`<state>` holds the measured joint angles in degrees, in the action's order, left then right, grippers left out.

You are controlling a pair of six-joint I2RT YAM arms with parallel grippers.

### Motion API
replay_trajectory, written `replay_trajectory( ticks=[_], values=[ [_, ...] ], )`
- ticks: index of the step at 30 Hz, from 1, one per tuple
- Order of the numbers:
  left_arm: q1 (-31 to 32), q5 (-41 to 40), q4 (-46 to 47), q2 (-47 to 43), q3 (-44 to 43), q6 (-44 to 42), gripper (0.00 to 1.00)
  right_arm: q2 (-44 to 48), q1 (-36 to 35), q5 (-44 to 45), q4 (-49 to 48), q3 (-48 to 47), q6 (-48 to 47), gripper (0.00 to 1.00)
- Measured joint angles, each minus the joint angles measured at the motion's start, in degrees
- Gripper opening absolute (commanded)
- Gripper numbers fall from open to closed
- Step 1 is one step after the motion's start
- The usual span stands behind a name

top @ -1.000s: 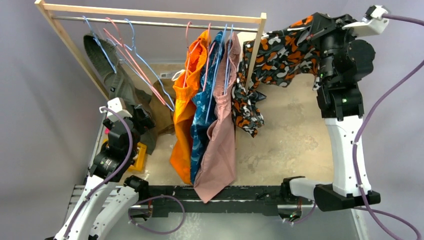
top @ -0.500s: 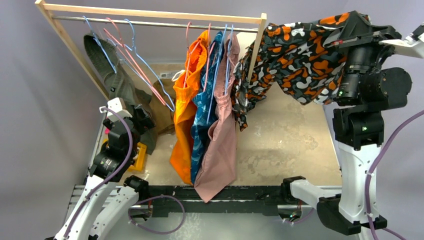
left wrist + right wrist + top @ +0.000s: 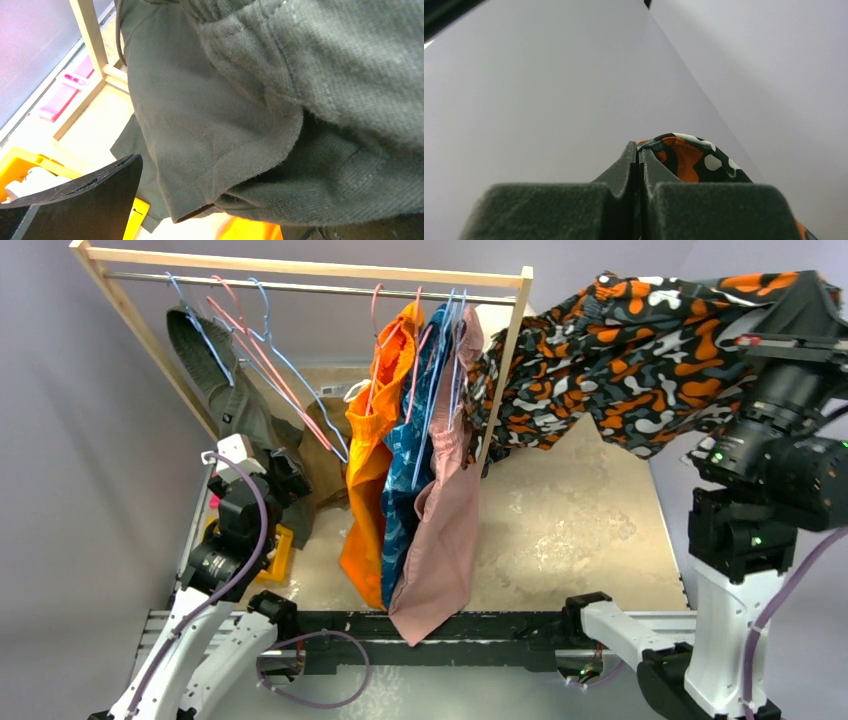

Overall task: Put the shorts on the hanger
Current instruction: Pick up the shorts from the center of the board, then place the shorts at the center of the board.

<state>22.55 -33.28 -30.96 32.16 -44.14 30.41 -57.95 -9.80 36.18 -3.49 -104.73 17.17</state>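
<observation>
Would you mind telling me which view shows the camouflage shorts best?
The top external view: the shorts show almost whole, stretched rightward from the rack post. The right wrist view shows only a fold pinched in the right gripper; the left wrist view shows none, just grey fabric.

We take this for a robotics lab, set up as a test cell and not a home. Two white-and-black machines, the left arm (image 3: pixel 225 540) and the right arm (image 3: pixel 740 580), are bolted to a dark rail (image 3: pixel 500 625) at the near edge of a worn, stained tabletop (image 3: pixel 570 530), with purple cables (image 3: pixel 312 705) trailing from them. Plain grey-lilac backdrop walls (image 3: pixel 60 490) close it in. A small wooden rack (image 3: pixel 300 268) of wire hangers (image 3: pixel 262 350) stands at the far side.
</observation>
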Motion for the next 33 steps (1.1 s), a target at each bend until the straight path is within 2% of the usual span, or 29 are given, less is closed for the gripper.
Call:
replay_trajectory(
  ticks=[7, 16, 26, 29, 33],
  values=[
    [0.0, -0.2, 0.0, 0.6, 0.0, 0.0, 0.94, 2.1, -0.9, 2.1, -4.3, -3.4, -3.4, 0.0],
    [0.1, -0.4, 0.0, 0.6, 0.0, 0.0, 0.94, 5.5, -1.0, 4.3, -5.2, 0.6, -3.5, 0.0],
    [0.1, -0.6, 0.0, 0.8, 0.0, 0.0, 0.94, 2.2, -1.2, 4.8, -7.9, -7.6, -6.1, 0.0],
    [0.1, -0.6, 0.0, 0.8, 0.0, 0.0, 0.94, 3.7, -1.2, 4.8, -8.2, -5.6, -5.7, 0.0],
    [0.1, -0.6, 0.0, 0.8, 0.0, 0.0, 0.94, 8.5, -1.2, 4.7, -7.0, 5.0, -3.5, 0.0]
  ],
)
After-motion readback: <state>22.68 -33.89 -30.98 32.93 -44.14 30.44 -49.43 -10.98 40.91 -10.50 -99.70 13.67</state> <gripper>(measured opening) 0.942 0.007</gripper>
